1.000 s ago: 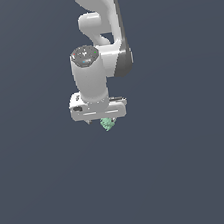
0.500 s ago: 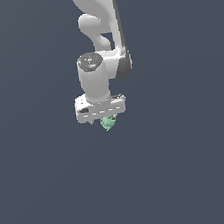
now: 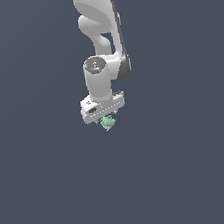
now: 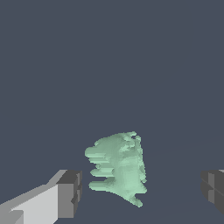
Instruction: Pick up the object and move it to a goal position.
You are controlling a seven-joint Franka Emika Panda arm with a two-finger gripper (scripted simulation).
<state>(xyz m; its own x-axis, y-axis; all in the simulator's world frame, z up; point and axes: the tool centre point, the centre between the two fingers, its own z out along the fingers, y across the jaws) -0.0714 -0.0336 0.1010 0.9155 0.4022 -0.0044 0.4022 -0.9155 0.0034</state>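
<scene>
Object between open end effector fingers, untouched.

The supporting surface is a flat, uniform dark slate-grey floor filling both views. No edges or corners are visible. The small mint-green lumpy object appears over it; contact with the floor cannot be determined.

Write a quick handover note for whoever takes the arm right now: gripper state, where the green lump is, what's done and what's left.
Gripper: open, fingers wide apart, touching nothing.
Object: small mint-green lump lying between the fingers with gaps on both sides; in the exterior view it shows just under the hand.
Done: gripper positioned around it.
Left: close, lift, carry to the goal. No goal marker is visible in either view.
</scene>
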